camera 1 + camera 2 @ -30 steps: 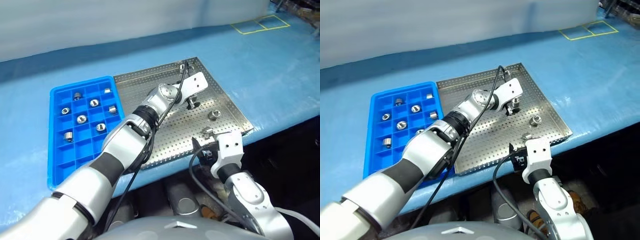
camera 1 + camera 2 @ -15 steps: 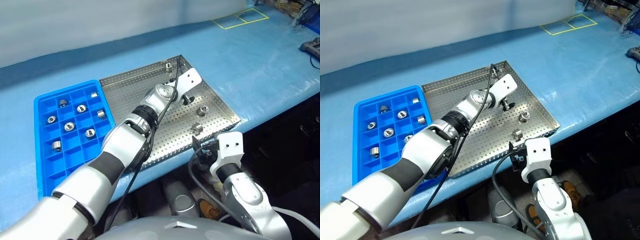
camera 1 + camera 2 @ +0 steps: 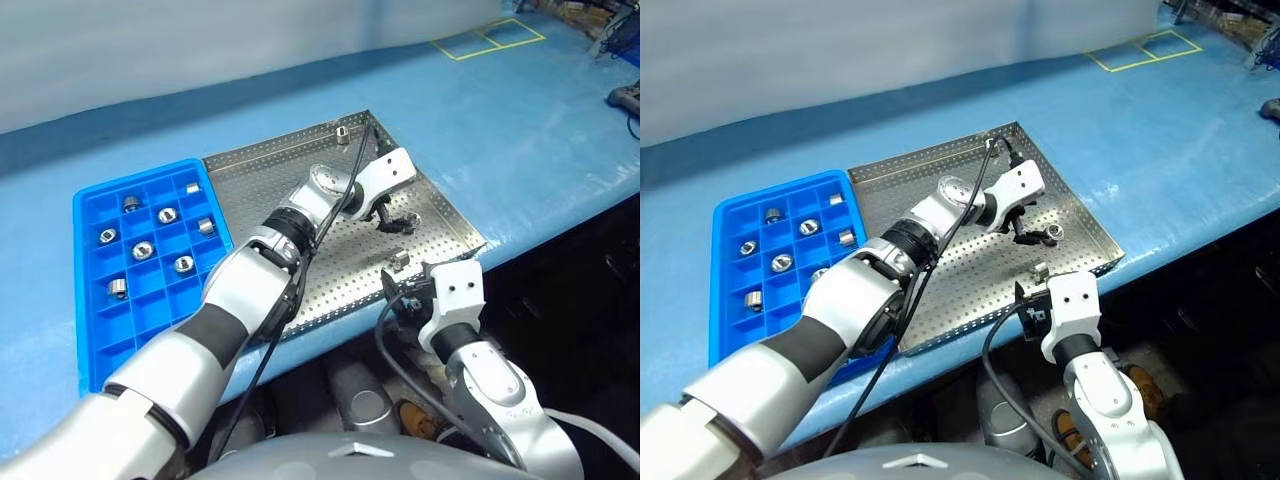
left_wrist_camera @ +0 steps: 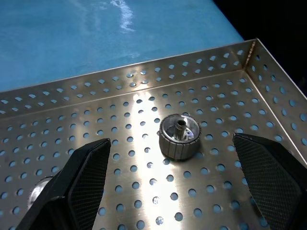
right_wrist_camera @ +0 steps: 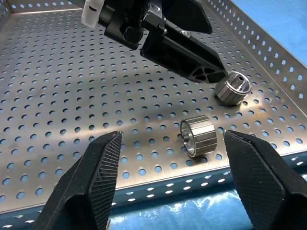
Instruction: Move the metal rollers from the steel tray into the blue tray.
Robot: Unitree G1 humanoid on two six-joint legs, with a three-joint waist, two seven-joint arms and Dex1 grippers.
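Silver-grey metal rollers: four left in the steel tray [image 3: 300,180]. One stands upright [image 4: 179,136] at the tray's 3 o'clock, between the spread fingers of the left end effector [image 3: 393,217]. Another lies at 5 o'clock [image 5: 198,135], a third at 12 o'clock [image 3: 341,137]. Right end effector [image 5: 184,179] open, empty. Pick step; next: lower, close, carry to blue tray [image 3: 95,330] at 9 o'clock on the counter [image 3: 530,110].

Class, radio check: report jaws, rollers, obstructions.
Left gripper open, straddling an upright roller in the steel tray. Right gripper open, empty. Nothing in the way.
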